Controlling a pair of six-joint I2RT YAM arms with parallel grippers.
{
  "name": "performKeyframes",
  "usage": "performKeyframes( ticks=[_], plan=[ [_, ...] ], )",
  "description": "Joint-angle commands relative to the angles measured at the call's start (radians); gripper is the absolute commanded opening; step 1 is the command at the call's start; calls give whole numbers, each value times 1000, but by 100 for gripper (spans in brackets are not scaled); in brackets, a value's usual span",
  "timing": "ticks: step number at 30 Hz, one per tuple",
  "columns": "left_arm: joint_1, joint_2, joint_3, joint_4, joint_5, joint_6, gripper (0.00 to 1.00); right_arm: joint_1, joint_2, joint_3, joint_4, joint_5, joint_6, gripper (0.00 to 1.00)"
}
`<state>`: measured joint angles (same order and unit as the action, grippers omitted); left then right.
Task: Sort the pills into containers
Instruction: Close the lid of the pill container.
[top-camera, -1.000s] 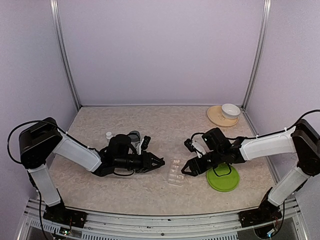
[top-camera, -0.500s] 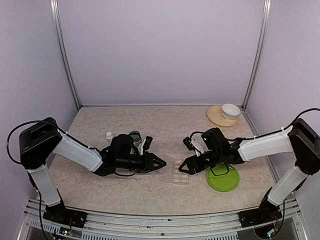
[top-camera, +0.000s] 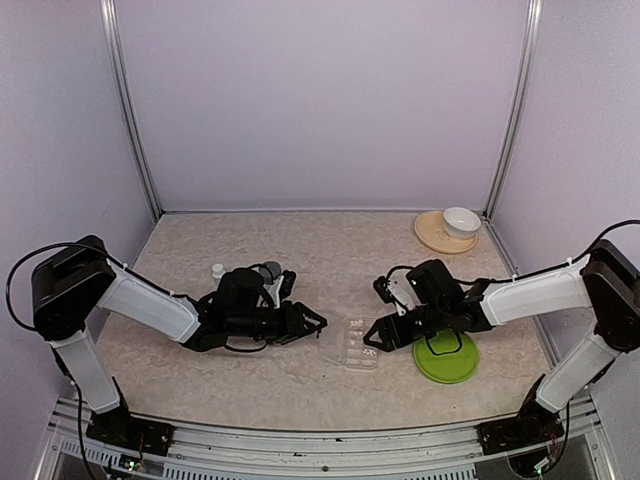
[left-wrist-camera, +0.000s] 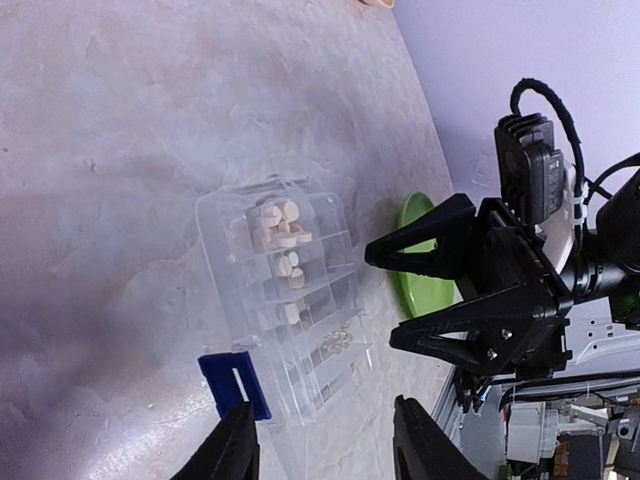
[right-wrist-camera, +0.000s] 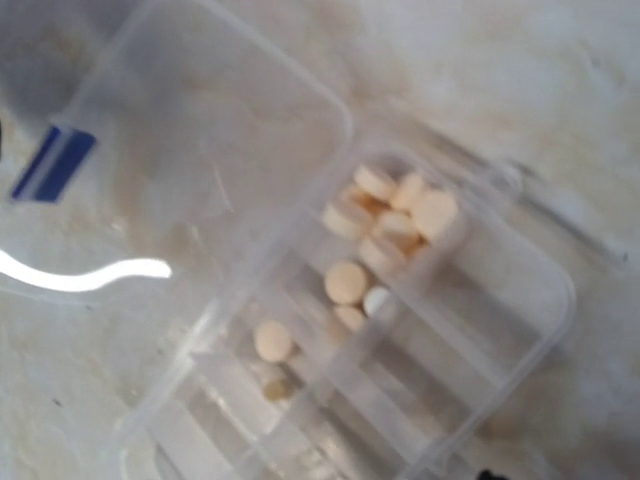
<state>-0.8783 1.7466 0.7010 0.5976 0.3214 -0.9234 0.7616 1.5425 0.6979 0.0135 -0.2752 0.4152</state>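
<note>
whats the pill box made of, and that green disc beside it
The pill organiser looks like thin, clear, glossy plastic: the pills show through it and its lid catches glare. The green disc seems to be opaque, smooth plastic, evenly coloured with a soft sheen, though its look alone leaves that open.

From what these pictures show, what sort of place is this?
Probably a robot test cell, not a home: plain walls with metal rails enclose a table; the left arm and right arm, bolted at its edge, flank a pill organiser.
</note>
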Motion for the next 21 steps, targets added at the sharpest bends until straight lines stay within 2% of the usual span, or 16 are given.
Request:
performKeyframes(
  ticks=[1, 10, 17, 21],
  plan=[
    [8, 56, -6, 20, 16, -17, 47, -12, 25, -15, 23, -3, 14, 66],
    [25, 116, -3, 78, 64, -43, 50, -13, 57, -16, 58, -41, 20, 67],
    [22, 144, 5, 201, 139, -64, 51, -13, 76, -8, 79, -67, 18, 67],
    [10, 142, 21, 202, 147, -53, 51, -13, 79, -6, 99, -90, 19, 67]
  ],
)
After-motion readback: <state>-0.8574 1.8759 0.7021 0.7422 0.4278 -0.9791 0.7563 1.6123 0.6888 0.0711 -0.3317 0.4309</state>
